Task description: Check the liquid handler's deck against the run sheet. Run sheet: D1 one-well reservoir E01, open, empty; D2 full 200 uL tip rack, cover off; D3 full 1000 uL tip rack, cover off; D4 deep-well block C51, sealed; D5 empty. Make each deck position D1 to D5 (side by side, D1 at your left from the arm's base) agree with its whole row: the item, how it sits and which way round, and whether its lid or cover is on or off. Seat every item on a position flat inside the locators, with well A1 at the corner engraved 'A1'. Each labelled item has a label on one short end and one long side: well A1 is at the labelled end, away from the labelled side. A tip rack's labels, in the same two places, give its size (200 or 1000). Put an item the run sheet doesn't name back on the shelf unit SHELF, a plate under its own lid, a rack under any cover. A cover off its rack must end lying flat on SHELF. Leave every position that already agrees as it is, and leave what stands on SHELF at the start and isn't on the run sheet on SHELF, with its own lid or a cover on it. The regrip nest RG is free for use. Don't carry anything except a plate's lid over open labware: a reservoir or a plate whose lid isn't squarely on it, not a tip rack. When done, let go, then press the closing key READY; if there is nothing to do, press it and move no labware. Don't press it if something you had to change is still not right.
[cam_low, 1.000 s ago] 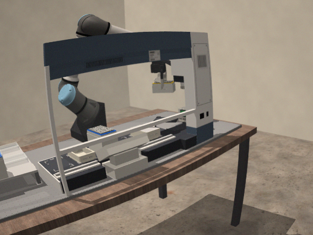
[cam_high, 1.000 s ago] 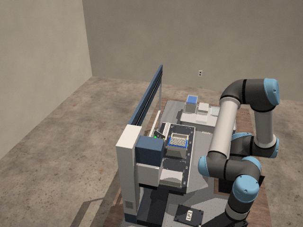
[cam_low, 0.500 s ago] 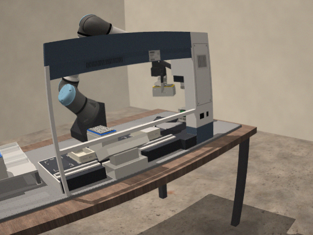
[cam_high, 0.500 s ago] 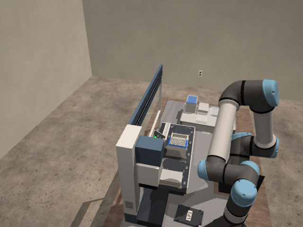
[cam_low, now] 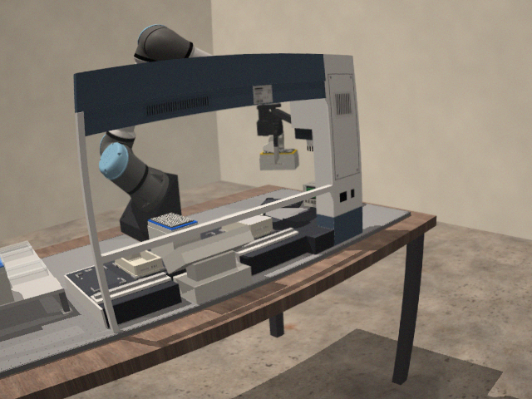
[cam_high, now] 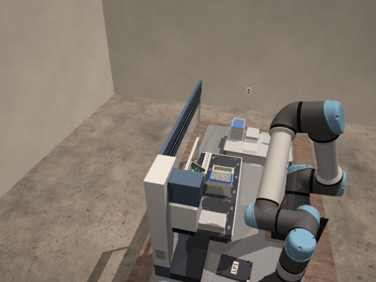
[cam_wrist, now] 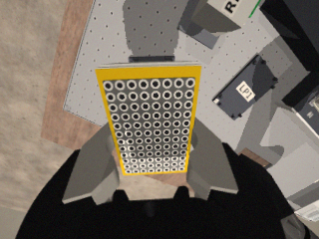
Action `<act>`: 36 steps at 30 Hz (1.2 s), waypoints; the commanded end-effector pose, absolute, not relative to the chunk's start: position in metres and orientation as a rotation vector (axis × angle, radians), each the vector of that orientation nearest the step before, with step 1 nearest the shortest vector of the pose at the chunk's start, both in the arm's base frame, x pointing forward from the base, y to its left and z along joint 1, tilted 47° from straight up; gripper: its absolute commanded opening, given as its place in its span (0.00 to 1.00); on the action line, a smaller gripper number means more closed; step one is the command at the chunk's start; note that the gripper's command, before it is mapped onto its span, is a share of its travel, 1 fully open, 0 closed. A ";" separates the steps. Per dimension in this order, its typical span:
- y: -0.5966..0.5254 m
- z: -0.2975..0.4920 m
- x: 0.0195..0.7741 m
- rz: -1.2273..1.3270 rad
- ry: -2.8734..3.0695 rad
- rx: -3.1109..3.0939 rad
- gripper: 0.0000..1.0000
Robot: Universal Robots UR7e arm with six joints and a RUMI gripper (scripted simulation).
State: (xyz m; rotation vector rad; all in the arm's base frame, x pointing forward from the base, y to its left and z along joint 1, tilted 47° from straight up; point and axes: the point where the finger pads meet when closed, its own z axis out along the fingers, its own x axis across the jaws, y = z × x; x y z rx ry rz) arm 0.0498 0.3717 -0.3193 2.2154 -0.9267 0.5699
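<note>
Yellow-rimmed tip rack (cam_wrist: 150, 124), held aloft
Rack was clamped between the fingers of the gripper (cam_wrist: 150, 171), uncovered, high over the table's end near plate LP1 (cam_wrist: 247, 90)

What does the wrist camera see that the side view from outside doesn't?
Only the wrist view shows the yellow-rimmed tip rack from above, every hole filled, with a dark plate marked LP1 on the table below. Only the exterior view shows how high the rack hangs above the table, plus the blue-rimmed rack and open tray on the deck. Both show the pincer shut on the yellow rack.
</note>
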 end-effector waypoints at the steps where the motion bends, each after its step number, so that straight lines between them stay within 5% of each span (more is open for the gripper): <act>1: 0.369 -0.322 0.051 0.570 -0.928 2.217 0.00; 36: 0.332 -0.358 0.058 0.570 -0.928 2.217 0.00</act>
